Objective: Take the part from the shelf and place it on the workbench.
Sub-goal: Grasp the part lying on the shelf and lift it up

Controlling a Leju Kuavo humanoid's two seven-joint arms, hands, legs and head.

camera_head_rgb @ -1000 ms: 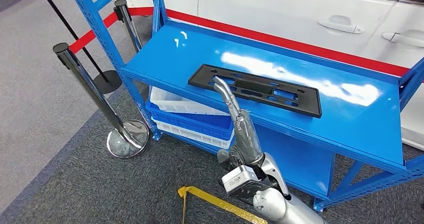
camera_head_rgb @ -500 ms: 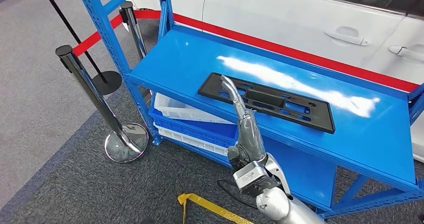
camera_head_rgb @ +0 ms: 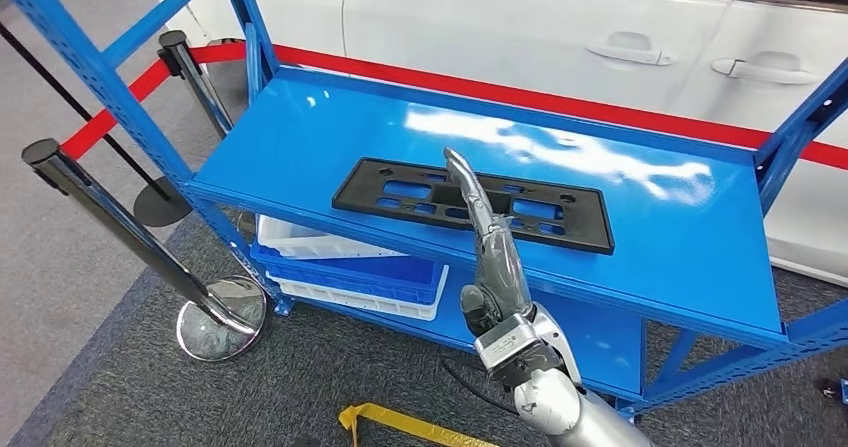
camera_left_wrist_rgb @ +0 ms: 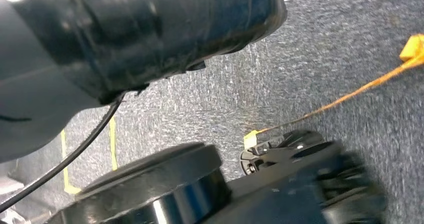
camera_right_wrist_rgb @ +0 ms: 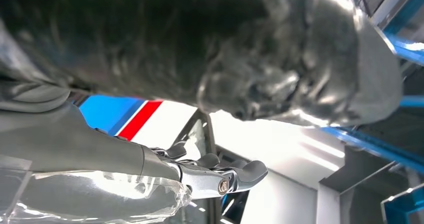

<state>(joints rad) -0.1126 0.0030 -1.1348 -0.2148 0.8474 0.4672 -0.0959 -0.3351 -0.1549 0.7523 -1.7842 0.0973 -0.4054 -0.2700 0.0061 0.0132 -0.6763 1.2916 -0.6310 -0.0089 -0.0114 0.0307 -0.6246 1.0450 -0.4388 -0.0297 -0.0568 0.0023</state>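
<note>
The part (camera_head_rgb: pixel 400 191) is a long flat black plastic plate with slots, lying flat on the top deck of the blue shelf (camera_head_rgb: pixel 650 227). My right hand (camera_head_rgb: pixel 492 252) reaches up from below with its fingers stretched out straight and nothing in them. In the head view its fingertips overlap the part's far edge, a little left of its middle; I cannot tell whether they touch it. The right wrist view shows the same outstretched fingers (camera_right_wrist_rgb: pixel 220 179) against the white car. In the left wrist view a dark blurred bulk of my left hand (camera_left_wrist_rgb: pixel 125 28) hangs over grey carpet, its fingers hidden.
White and blue bins (camera_head_rgb: pixel 345 267) sit on the shelf's lower level. A chrome stanchion (camera_head_rgb: pixel 125 237) with a red belt stands at the left. A white car (camera_head_rgb: pixel 520 27) is right behind the shelf. Yellow tape (camera_head_rgb: pixel 400 425) lies on the carpet.
The camera has shifted, so the shelf sits further left and more square in the picture. My right hand has stayed outstretched and now points at the part's middle instead of its left end.
</note>
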